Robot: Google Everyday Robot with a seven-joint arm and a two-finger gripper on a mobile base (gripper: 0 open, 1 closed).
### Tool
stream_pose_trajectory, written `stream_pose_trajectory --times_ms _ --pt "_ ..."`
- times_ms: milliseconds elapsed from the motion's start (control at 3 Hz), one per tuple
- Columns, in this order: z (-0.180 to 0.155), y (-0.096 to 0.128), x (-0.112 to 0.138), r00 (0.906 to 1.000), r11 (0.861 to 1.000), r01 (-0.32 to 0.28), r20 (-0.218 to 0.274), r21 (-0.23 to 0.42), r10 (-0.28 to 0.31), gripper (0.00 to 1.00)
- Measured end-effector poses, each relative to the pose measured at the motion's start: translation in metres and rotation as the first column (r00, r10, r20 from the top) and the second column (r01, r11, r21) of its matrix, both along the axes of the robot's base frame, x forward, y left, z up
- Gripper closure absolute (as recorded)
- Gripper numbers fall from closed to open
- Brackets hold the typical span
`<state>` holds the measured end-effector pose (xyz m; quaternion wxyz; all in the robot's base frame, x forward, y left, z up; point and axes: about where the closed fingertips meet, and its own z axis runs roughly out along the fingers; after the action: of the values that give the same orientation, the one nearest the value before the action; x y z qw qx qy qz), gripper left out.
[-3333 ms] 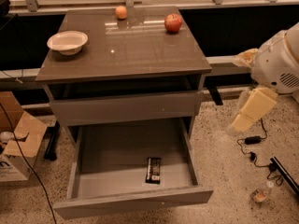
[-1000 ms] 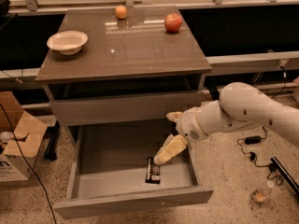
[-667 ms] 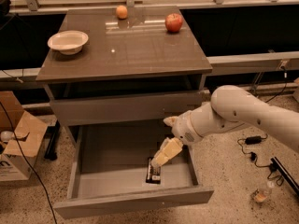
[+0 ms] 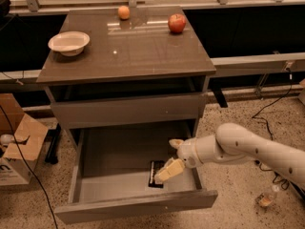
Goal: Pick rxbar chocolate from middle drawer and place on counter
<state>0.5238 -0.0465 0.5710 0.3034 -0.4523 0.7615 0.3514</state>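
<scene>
Glossy brown-grey desk [image 4: 128, 51], sheen of reflected light across it. Carries a pale bowl [image 4: 69, 43] at ten o'clock, a small orange fruit [image 4: 124, 12] at twelve, a red apple [image 4: 177, 23] at one. Below, middle drawer [image 4: 114, 149] pulled out. rxbar chocolate [image 4: 153, 168] flat on its floor toward five o'clock, near the front wall. White arm [image 4: 248, 149] in from four o'clock; hand [image 4: 164, 160] inside the drawer, spread open, lower finger [image 4: 169, 170] across the bar's right edge, nothing gripped. Speckled floor [image 4: 238, 123] around; cardboard box [image 4: 19, 147] at eight o'clock, black cables [image 4: 269, 104] at three.
</scene>
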Motion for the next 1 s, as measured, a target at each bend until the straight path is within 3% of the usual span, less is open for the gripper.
stream_pose_trajectory --times_ms 333,667,1000 --pt "-0.044 0.005 -0.012 0.9979 0.998 0.011 -0.065 0.054 -0.008 0.00" --pt "-0.054 0.007 -0.006 0.9971 0.999 0.028 -0.071 0.030 -0.026 0.00" --pt "-0.084 0.017 0.006 0.9984 0.999 0.043 -0.037 0.013 -0.042 0.00"
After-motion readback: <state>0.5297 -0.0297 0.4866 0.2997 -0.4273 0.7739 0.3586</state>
